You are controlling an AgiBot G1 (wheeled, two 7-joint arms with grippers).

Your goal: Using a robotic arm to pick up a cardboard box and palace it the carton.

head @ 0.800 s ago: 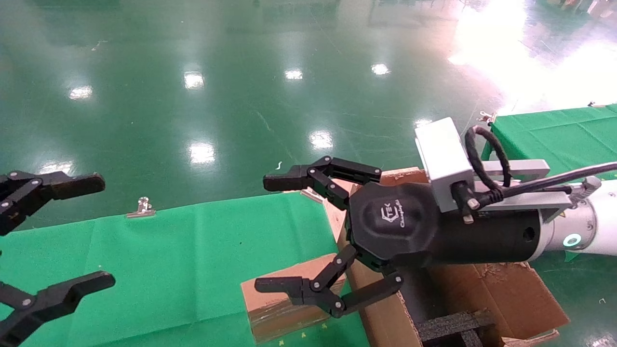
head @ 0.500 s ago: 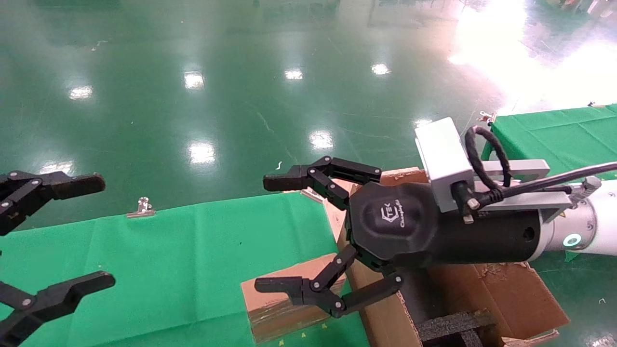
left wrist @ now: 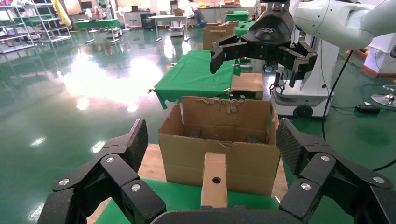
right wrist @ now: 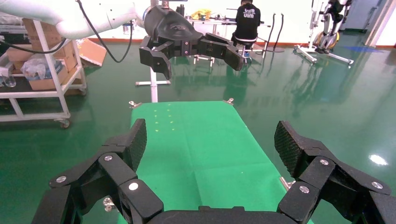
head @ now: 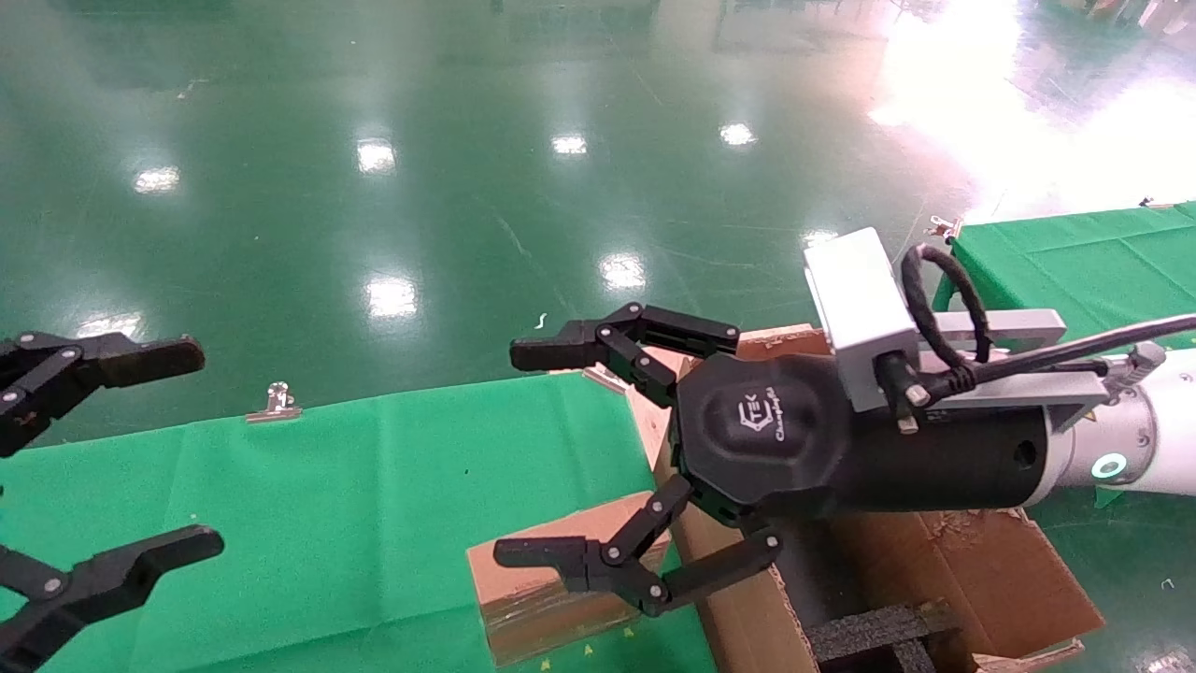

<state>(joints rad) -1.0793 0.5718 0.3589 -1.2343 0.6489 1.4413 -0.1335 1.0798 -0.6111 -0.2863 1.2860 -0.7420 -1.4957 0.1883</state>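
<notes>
Nothing has shifted across the last second: your right arm and its gripper hang exactly where they were, above the right end of the green table and over the corner of the carton, fingers spread wide and holding nothing. That stillness suggests the pick has not begun; the arm seems paused before any descent.

The carton sits just beside the table's end, flaps ragged, black foam inside. The cardboard box lies on the cloth right against the carton's wall, below the open gripper and apart from it.

Your left gripper waits at the other end of the table, also spread and empty.

The right wrist hides most of the carton's interior, so you cannot judge how much room is free inside. The box runs under the lower finger, and whether it truly touches the carton is unclear.
</notes>
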